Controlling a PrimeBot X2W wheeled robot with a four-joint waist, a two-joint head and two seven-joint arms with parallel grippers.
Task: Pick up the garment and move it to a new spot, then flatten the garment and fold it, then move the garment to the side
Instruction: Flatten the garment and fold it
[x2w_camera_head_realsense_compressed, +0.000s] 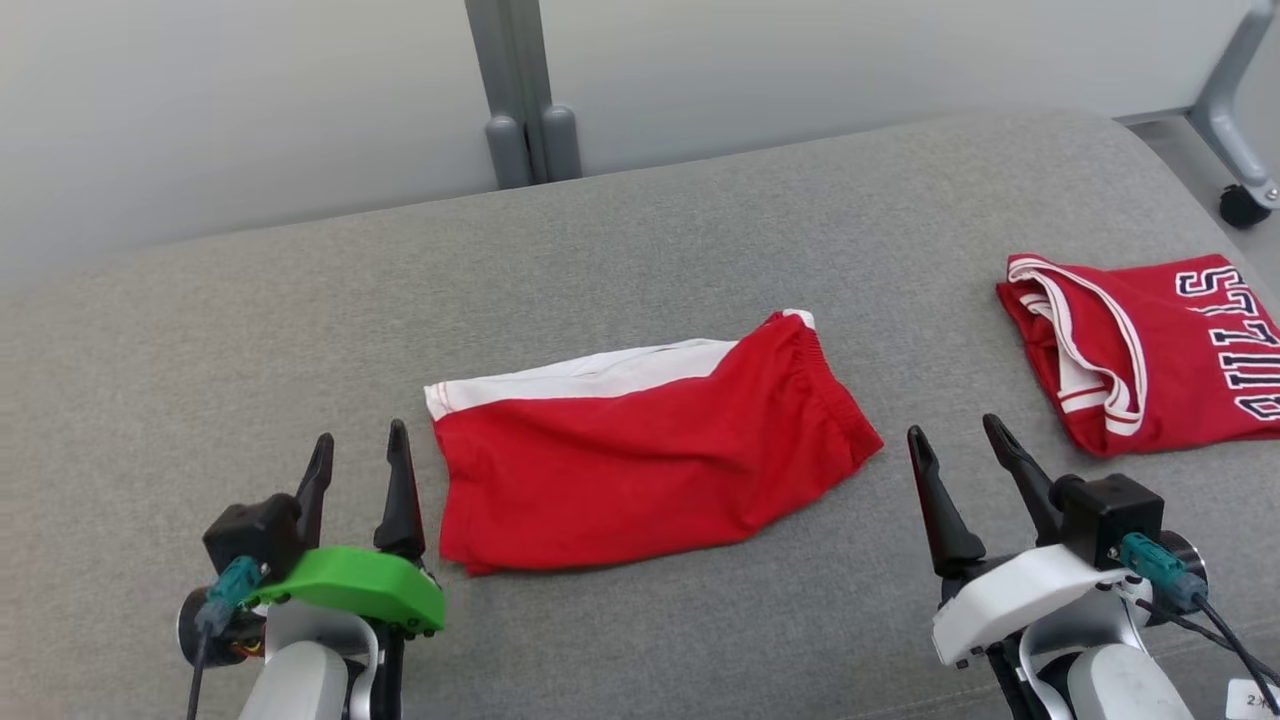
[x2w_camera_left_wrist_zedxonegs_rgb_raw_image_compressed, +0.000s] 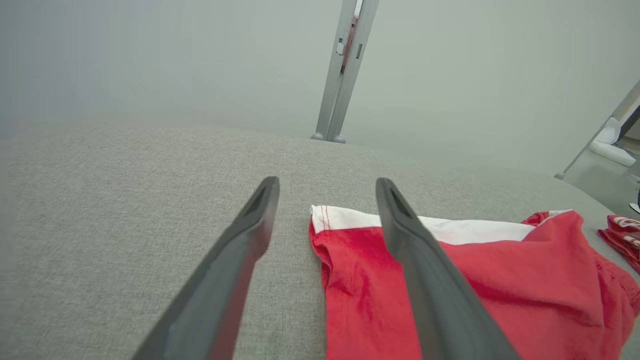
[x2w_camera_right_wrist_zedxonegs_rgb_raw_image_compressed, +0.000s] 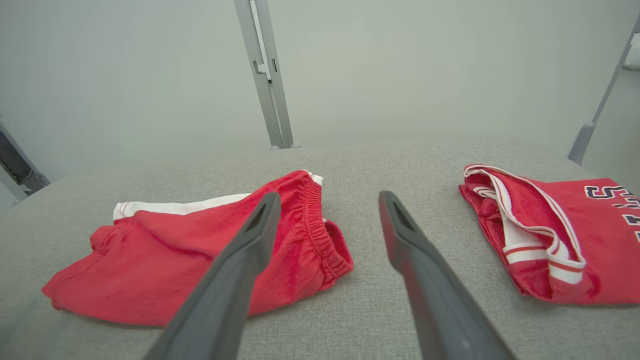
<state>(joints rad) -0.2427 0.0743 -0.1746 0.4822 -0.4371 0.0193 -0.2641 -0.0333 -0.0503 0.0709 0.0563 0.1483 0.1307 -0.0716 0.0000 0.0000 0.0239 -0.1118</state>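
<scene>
The red-and-white cloth shorts (x2w_camera_head_realsense_compressed: 640, 470) looked folded, mid-frame; the left gripper (x2w_camera_head_realsense_compressed: 360, 432) and right gripper (x2w_camera_head_realsense_compressed: 952, 427) were spread wide, empty. Moving them aside seemed left.

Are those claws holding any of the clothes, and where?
Nothing is held: left claw and right claw stand open; red shorts lie free between them.
</scene>
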